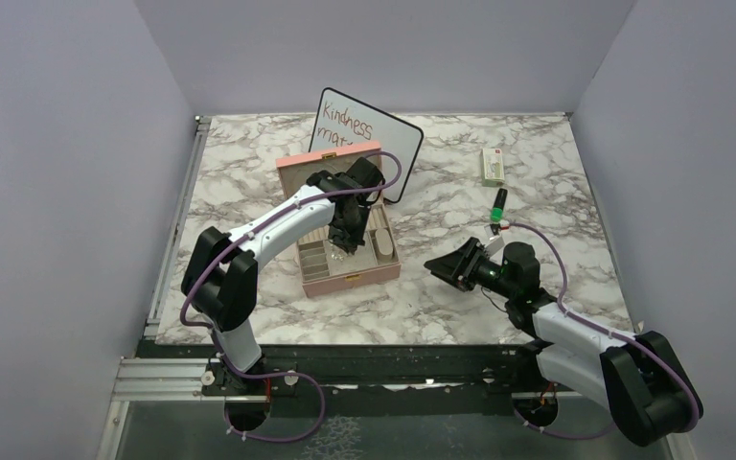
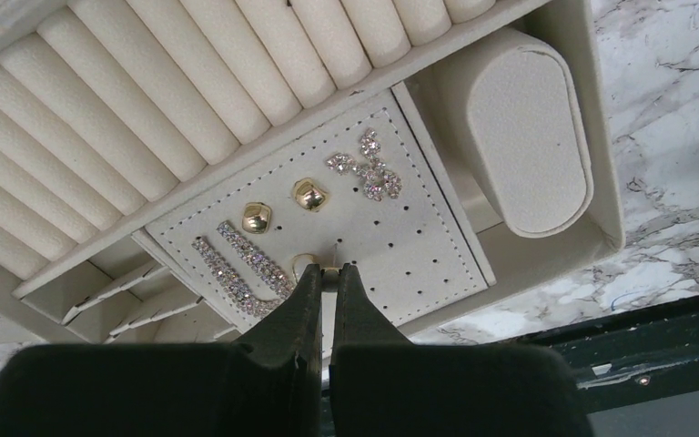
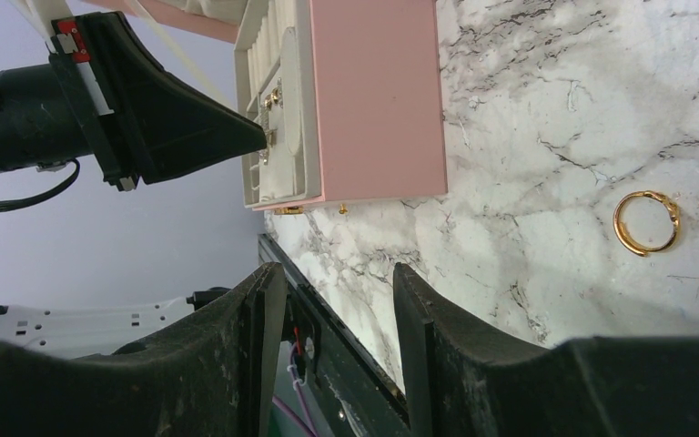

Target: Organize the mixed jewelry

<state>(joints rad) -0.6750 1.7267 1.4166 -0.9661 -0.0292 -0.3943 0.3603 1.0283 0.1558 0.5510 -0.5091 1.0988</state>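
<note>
Now | left gripper (image 2: 331,273) pinches earring (image 2: 304,262) | ring (image 3: 646,222) well apart from right gripper (image 3: 339,275)

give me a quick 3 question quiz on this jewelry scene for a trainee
1. Open: which part of the pink jewelry box is the left gripper working at?
2. True or false: the gold ring lies inside the box.
3. Whose jaws stand open? A left gripper B right gripper

Key
1. The perforated earring panel.
2. False; it lies on the marble table.
3. B
</note>
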